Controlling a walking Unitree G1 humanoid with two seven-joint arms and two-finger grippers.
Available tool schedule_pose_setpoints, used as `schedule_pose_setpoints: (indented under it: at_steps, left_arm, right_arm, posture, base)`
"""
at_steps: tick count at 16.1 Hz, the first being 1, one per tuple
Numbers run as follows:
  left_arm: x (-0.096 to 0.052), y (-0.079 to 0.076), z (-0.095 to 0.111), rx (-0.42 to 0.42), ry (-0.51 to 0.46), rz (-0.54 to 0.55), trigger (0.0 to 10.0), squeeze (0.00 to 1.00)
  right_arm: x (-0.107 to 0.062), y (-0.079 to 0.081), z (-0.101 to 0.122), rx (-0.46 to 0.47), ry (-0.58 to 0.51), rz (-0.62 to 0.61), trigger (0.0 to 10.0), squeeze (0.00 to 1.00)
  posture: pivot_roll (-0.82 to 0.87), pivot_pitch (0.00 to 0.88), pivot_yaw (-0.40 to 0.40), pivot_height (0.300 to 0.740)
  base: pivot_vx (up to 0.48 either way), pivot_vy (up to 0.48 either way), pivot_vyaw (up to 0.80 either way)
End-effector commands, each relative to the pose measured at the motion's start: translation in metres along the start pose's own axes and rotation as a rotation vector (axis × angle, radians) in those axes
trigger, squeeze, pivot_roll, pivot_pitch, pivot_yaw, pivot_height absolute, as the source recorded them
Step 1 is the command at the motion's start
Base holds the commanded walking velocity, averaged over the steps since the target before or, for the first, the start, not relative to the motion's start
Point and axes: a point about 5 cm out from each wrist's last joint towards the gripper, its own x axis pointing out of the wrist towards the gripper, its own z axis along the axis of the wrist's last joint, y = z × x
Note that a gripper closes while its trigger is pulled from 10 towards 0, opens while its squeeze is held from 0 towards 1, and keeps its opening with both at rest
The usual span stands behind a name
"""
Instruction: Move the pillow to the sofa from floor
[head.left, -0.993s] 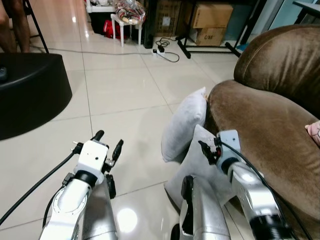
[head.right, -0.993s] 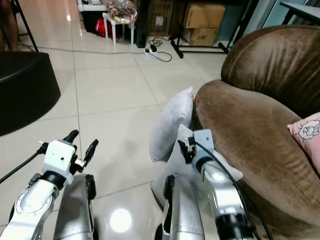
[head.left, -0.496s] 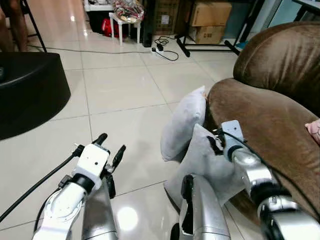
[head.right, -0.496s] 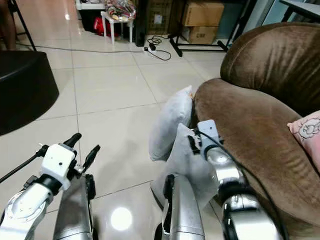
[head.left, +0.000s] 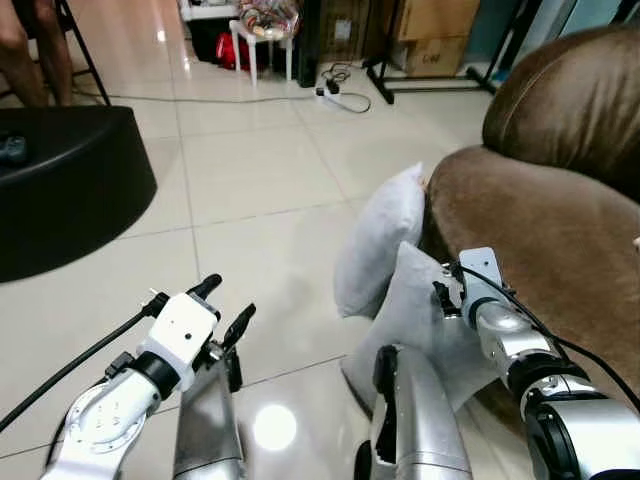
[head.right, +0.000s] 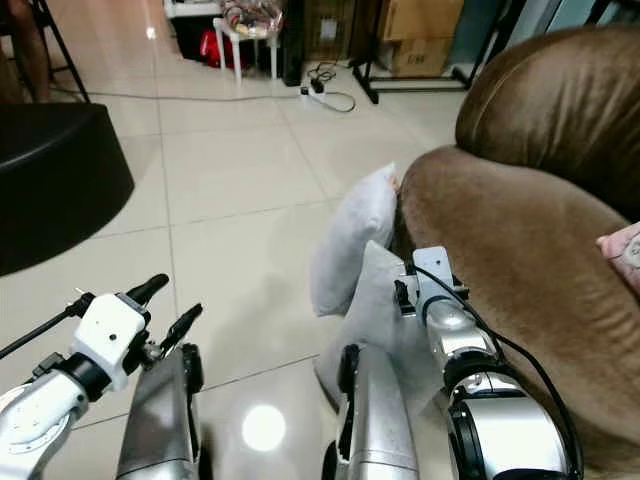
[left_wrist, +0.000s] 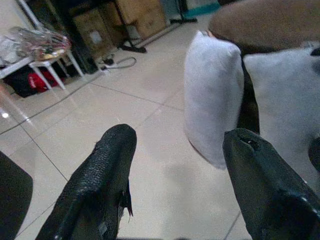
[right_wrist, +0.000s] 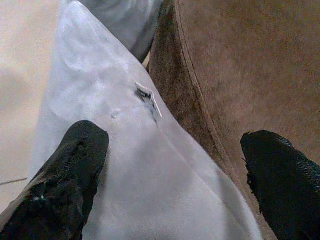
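Note:
Two light grey pillows stand on the floor, leaning against the front of the brown sofa (head.left: 540, 220). The near pillow (head.left: 415, 315) is in front of the far pillow (head.left: 380, 240). My right gripper (head.left: 447, 296) is at the near pillow's top edge, next to the sofa. It is open wide in the right wrist view, with one finger (right_wrist: 65, 185) over the pillow (right_wrist: 125, 165) and the other finger (right_wrist: 285, 185) over the sofa. My left gripper (head.left: 226, 306) hangs open above the floor tiles, left of the pillows and holding nothing.
A black round ottoman (head.left: 60, 180) sits on the floor at the left, with a person's legs (head.left: 25, 50) behind it. A power strip and cable (head.left: 340, 90), a white stool (head.left: 265, 40) and cardboard boxes (head.left: 435, 30) stand at the back. A pink cushion (head.right: 625, 250) lies on the sofa.
My right arm has stretched forward, bringing its gripper closer to the near pillow's top edge by the sofa. The camera has shifted a little. The left arm has barely moved.

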Motion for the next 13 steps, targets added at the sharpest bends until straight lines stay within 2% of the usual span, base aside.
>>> schedule_pose_setpoints:
  at_steps: [1,3,8,10,11,13]
  left_arm:
    - [-0.005,-0.001,0.004,0.002,0.007,-0.039,10.0,0.0]
    - [-0.01,-0.001,0.006,0.008,0.017,-0.058,10.0,0.0]
    - [-0.027,-0.001,0.011,0.028,0.065,-0.135,10.0,0.0]
    - [-0.028,-0.001,0.011,0.031,0.075,-0.151,10.0,0.0]
    - [-0.029,-0.002,0.011,0.023,0.081,-0.167,10.0,0.0]
    - [-0.03,-0.005,0.011,0.006,0.09,-0.199,10.0,0.0]
  right_arm:
    - [0.0,-0.006,-0.001,0.02,0.004,-0.042,10.0,0.0]
    - [0.0,-0.007,-0.004,0.024,0.007,-0.054,10.0,0.0]
    - [-0.005,-0.008,-0.028,-0.022,0.073,-0.084,10.0,0.0]
    - [-0.005,-0.005,-0.03,-0.004,0.075,-0.073,2.4,0.0]
    - [-0.005,-0.002,-0.03,0.008,0.075,-0.059,0.0,0.0]
    - [-0.004,0.004,-0.028,0.029,0.066,-0.025,0.0,0.0]
  posture:
    - [0.2,0.116,-0.011,0.453]
    - [0.21,0.134,0.005,0.453]
    - [0.24,0.182,0.055,0.453]
    - [0.24,0.175,0.051,0.453]
    - [0.24,0.171,0.047,0.453]
    - [0.24,0.164,0.036,0.453]
  base:
    - [0.0,0.0,0.0]
    - [0.0,0.0,0.0]
    - [0.0,0.0,0.0]
    - [0.0,0.0,0.0]
    - [0.0,0.0,0.0]
    - [0.0,0.0,0.0]
